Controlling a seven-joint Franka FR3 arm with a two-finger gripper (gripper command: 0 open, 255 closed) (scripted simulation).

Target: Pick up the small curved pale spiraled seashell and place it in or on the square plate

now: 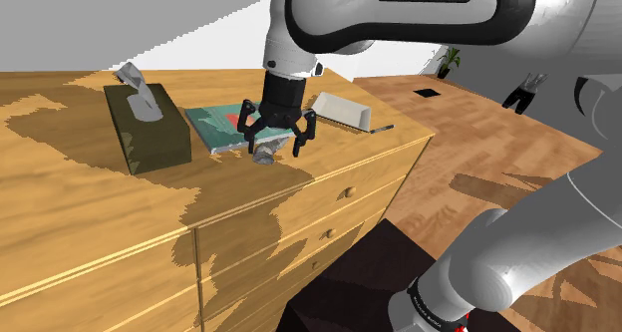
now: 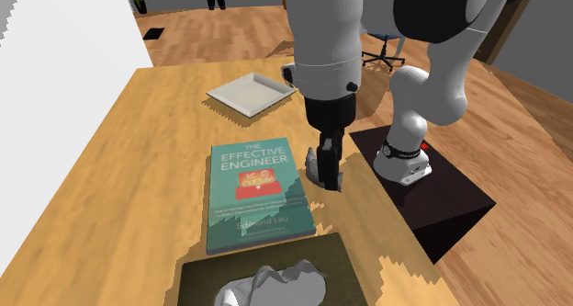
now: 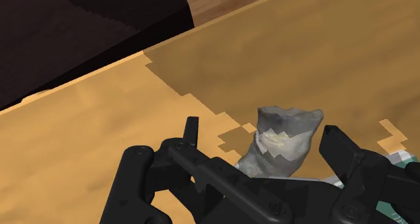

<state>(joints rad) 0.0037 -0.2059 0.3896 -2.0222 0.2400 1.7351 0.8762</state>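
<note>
Seashell point(image 3: 286, 132): small, pale grey-white, curved, flaring to a ragged rim at one end. Lay on the wooden dresser top point(image 1: 60, 210) just beside the teal book point(image 2: 257, 194), well apart from the square plate point(image 2: 250, 93). Judged light, rigid, brittle, somewhat slick; best taken across its narrower body. Gripper point(image 1: 274, 146) stood open, fingers astride the shell, not clasping it.

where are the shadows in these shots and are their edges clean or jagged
Shoulder view: a dark shadow with stair-stepped edges spreads over the dresser top around the tissue box and under the pincer. Second exterior view: jagged shadow patches lie beside the square plate. Wrist view: a blocky shadow edge crosses the wood and the seashell, part lit, part shaded.
</note>
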